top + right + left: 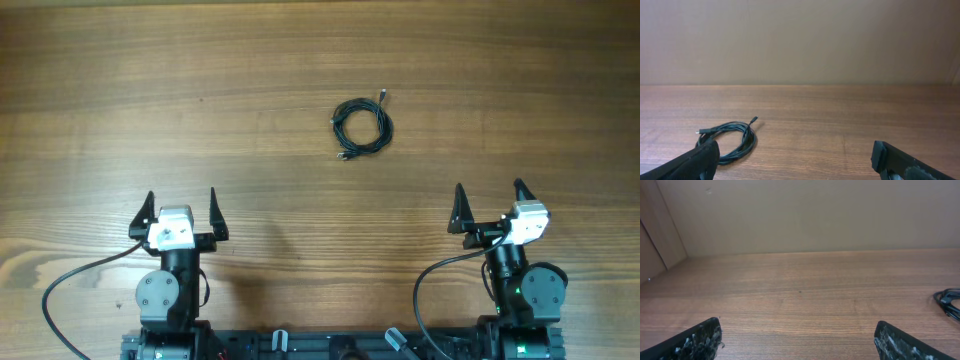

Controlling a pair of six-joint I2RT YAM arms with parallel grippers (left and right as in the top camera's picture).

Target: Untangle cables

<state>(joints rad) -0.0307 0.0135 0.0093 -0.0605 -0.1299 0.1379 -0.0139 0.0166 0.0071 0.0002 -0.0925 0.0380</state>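
A thin black cable (362,126) lies coiled in a small loop on the wooden table, past the middle, with both plug ends sticking out. It also shows in the right wrist view (732,140) at the lower left, and its edge shows in the left wrist view (950,301) at the far right. My left gripper (179,212) is open and empty near the front left, far from the coil. My right gripper (491,204) is open and empty near the front right, closer to the coil but apart from it.
The wooden table (200,100) spreads wide around the coil. A plain wall (800,40) rises behind the table's far edge. Each arm's own black cable loops at the front edge beside its base.
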